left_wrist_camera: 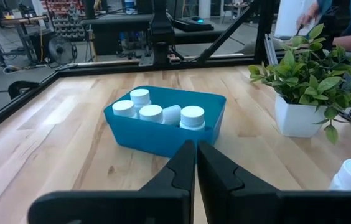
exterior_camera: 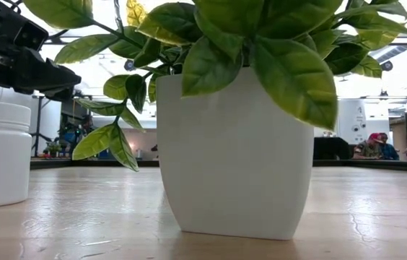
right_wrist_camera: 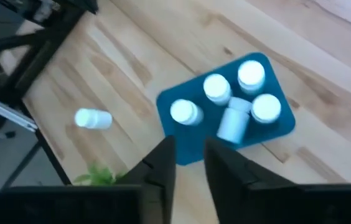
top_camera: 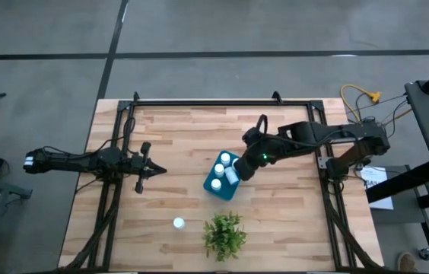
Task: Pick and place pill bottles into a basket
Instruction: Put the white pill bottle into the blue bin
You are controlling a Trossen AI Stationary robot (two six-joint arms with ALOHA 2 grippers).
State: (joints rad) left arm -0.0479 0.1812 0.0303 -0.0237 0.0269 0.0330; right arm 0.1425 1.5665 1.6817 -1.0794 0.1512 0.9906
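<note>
Pill bottles: five [right_wrist_camera: 234,120] are seen inside the teal basket [right_wrist_camera: 182,144], directly beneath the right hand [right_wrist_camera: 190,163], whose fingers are slightly parted and hold nothing. One bottle [top_camera: 178,223] is left on the surface [top_camera: 161,152], well apart from the left hand [top_camera: 156,170], whose fingers are pressed together, empty.

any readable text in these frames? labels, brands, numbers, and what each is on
None readable.
Pill bottles in the basket: plain white where they show, no label visible.
Loose pill bottle on the table: no print visible.
Plant pot: blank white.
Papers beside the table's right edge: dark marks, too small to read.
Background shelves and equipment in the left wrist view: too blurred to read.
</note>
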